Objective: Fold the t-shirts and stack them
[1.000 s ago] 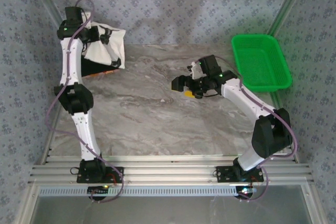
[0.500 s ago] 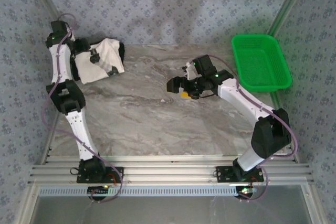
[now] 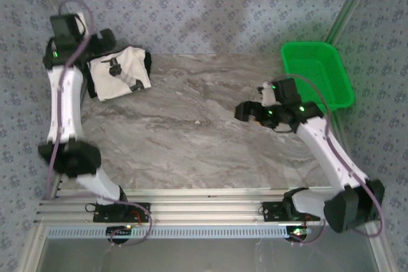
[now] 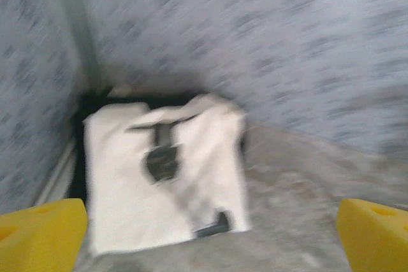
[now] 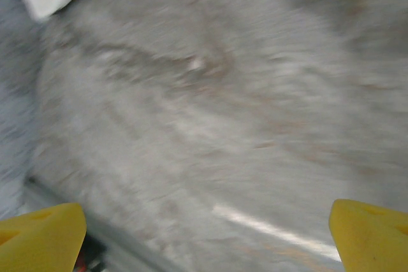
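cream-white t-shirt (image 3: 121,74) atop black t-shirt (image 3: 148,62) (far-left corner), left gripper (image 4: 207,234) open, empty; right gripper (image 5: 207,234) open over table (image 3: 191,135)

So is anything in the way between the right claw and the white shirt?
Nothing visible is. Bare table lies between the open right claw and the white shirt, which is folded in the far left corner. The green basket sits at the far right, off that path.
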### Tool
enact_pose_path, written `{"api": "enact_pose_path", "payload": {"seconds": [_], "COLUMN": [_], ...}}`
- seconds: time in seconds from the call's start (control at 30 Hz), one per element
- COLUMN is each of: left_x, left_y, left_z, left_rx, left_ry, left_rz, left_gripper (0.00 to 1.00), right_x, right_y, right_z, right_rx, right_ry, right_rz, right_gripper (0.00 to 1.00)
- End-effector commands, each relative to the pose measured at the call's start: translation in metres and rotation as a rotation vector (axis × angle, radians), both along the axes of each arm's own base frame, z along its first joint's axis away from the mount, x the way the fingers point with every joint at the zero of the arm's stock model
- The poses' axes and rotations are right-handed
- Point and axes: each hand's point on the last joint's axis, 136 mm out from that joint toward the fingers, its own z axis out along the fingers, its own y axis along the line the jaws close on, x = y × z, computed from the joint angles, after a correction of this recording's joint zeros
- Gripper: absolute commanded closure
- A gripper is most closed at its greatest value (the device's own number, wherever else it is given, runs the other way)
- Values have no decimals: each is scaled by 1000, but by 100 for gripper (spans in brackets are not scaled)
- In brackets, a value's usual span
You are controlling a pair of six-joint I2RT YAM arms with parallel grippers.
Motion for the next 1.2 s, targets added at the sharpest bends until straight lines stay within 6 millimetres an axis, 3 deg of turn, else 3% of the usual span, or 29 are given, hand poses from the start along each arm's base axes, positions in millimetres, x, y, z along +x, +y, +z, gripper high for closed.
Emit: {"api": "enact_pose_path", "payload": {"seconds": [0.0,0.13,0.17,0.23,0.3,0.37,0.47,0.6,0.67,0.7,0.77,0.8,0.83,0.87,0.93,1.17], "left_x": [-47,-99,-109,-120,-127,-129,-122,-99,-86,-80,-72,-64,-65,-65,-62,-61], "left_y": [-11,3,5,2,2,4,2,2,-10,-6,-2,-7,-7,-4,-5,-8], "left_z": [-8,-95,-121,-155,-185,-207,-239,-266,-269,-269,-293,-295,-302,-303,-301,-303], "left_rx": [-30,-21,-3,38,80,99,116,145,204,203,181,187,173,175,169,199], "left_ry": [-134,-75,-72,-119,-188,-200,-156,-145,-144,-149,-133,-169,-80,-62,-87,-64], "left_rz": [8,152,169,143,136,140,123,108,22,36,38,10,-3,19,8,1], "left_gripper": [0,0,0,1,0,0,0,0,0,0,0,0,0,0,0,1], "right_x": [2,20,22,21,18,20,30,59,80,86,91,99,104,106,111,113], "right_y": [-88,-157,-170,-187,-197,-201,-187,-180,-169,-171,-189,-183,-176,-178,-176,-165], "right_z": [-26,-43,-47,-63,-80,-82,-81,-95,-97,-96,-123,-125,-127,-132,-125,-129], "right_rx": [-294,-441,-482,-530,-563,-558,-473,-426,-483,-511,-494,-474,-489,-518,-542,-550], "right_ry": [-116,-329,-394,-468,-512,-581,-711,-736,-707,-740,-686,-731,-688,-598,-674,-629], "right_rz": [-223,-489,-532,-609,-630,-656,-605,-568,-440,-439,-523,-498,-444,-431,-453,-376], "right_gripper": [0,0,0,0,0,0,0,0,0,0,0,0,0,0,0,0]}}
